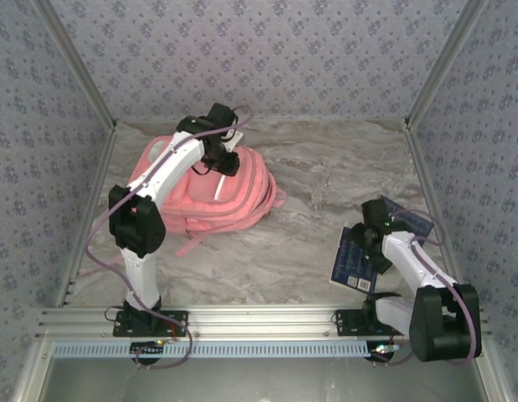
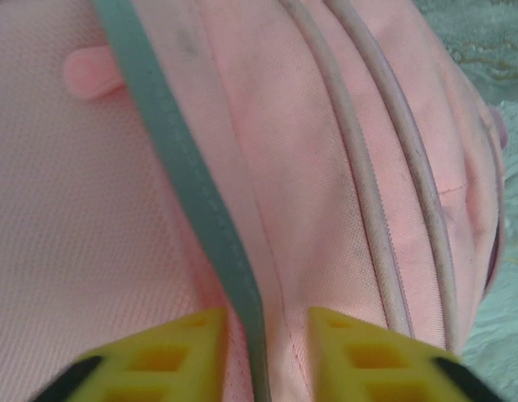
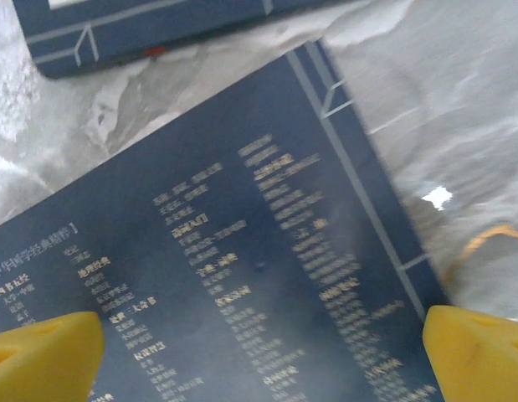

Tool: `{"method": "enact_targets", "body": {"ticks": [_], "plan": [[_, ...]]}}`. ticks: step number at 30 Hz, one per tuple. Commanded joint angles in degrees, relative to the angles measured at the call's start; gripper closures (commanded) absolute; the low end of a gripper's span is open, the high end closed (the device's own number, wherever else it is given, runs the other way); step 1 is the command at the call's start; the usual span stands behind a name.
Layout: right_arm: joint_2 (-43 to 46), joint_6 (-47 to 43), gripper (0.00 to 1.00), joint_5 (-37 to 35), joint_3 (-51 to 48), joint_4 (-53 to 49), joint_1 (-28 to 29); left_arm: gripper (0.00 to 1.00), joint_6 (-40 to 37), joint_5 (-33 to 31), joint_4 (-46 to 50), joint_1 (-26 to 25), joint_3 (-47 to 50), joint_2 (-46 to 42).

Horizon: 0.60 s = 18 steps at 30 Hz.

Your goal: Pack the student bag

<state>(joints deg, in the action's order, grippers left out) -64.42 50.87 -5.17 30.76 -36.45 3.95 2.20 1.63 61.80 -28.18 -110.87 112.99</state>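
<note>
From above: pink student bag lying flat on the far left of the marble table, long way running left to right, round end toward the right. Left gripper down on its top.

Up close from the left wrist: grey-green stripe and zip lines on the pink cloth. Yellow fingers a little apart, stripe passing between.

From the right wrist: tiny white words on a blue book, second blue book just beyond. Right gripper spread wide above, touching neither.
</note>
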Motion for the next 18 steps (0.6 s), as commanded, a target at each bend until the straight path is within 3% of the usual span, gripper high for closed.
{"method": "enact_targets", "body": {"ticks": [1,6,12,16,18], "plan": [[-0.19,-2.71,0.0,8.01,-1.61,7.67,-0.27,0.62,0.49,-0.7,0.94,-1.36,-1.42,-3.04],[1.32,-0.99,0.0,14.57,-3.71,11.48,2.57,0.57,2.24,-2.85,0.02,-2.72,-1.19,-7.56],[4.58,6.57,0.01,16.98,-6.27,15.05,8.25,0.52,4.32,-3.59,-1.18,-7.92,1.54,-12.62],[6.23,6.47,0.02,12.21,-5.07,11.2,11.04,0.52,9.38,3.18,-5.47,-10.89,7.52,-15.9],[6.98,3.65,0.02,6.75,-3.44,6.06,11.68,0.52,14.57,9.95,-12.52,-11.81,14.84,-18.68]]}}
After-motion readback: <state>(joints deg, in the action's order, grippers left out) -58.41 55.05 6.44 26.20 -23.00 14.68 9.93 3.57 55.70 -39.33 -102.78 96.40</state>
